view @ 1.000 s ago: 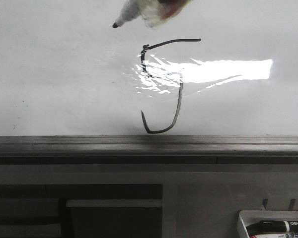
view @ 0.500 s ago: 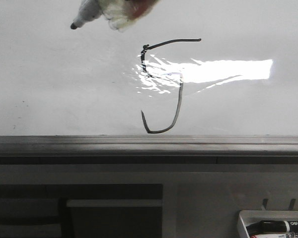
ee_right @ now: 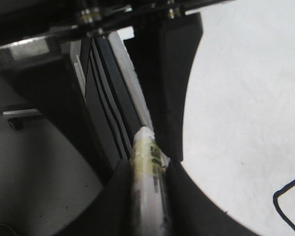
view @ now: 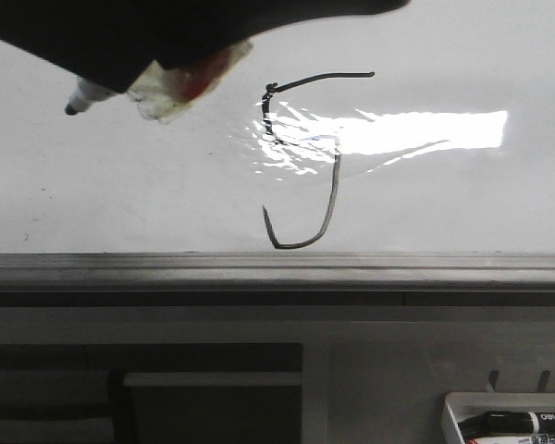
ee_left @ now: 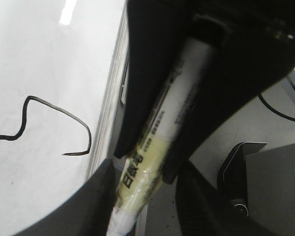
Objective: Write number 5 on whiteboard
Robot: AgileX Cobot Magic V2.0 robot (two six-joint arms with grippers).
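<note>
Nearest the robot, at the lower right of the front view, a small white tray holds spare markers. Beyond it, a grey rail edges the whiteboard, which lies like a tabletop with a bright glare patch on its gloss. The number 5 stands in thin black line near the middle of the board: its hooked tail ends just short of the rail, and its short left stroke crosses the glare. Farther back and to the left of the figure, well apart from it, a dark-tipped marker pokes out from under a dark arm; which arm cannot be told. In the wrist views, the left end effector is closed narrowly around a taped left-held marker, and the right end effector likewise pinches the same marker beside the rail.
</note>
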